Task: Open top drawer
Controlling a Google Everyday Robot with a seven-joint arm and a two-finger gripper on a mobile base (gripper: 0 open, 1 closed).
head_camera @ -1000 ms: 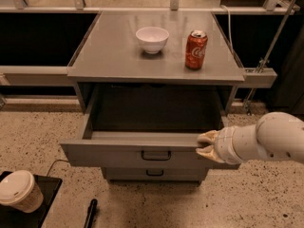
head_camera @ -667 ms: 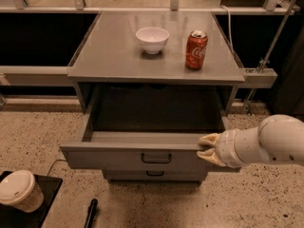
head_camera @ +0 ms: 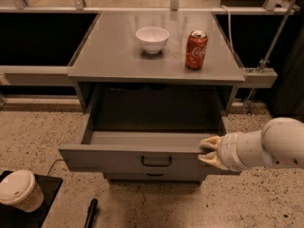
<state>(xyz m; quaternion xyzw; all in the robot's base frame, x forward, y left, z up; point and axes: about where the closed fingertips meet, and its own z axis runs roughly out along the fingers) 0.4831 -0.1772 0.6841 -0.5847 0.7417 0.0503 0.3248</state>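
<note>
we see the top drawer (head_camera: 118,158) – a wide grey metal drawer with a small dark loop handle (head_camera: 156,162) at the middle of its front – standing well out from under the grey metal bench (head_camera: 109,56), its inside bare and in shadow toward the back. below it only the top strip of a narrower grey drawer (head_camera: 154,176) shows.

the cream-coloured two-finger tool (head_camera: 205,150) sits at the right end of the drawer's front panel, at the end of a thick white arm (head_camera: 266,148) that reaches in from the right edge. its fingers (head_camera: 209,141) straddle the panel's top rim, one over the inner side and one on the outer face, and it looks to us to be pinching that rim, well to the right of the handle.

on the bench a small white bowl (head_camera: 152,38) stands near the middle, with a red drink can (head_camera: 196,50) upright to its right, apart from it.

on the speckled floor (head_camera: 38,132) at the lower left, a paper cup with a white lid (head_camera: 18,190) rests on a flat black tray (head_camera: 47,189), and a slim black stick-like object (head_camera: 90,213) – we cannot tell what it is – lies just right of the tray.
</note>
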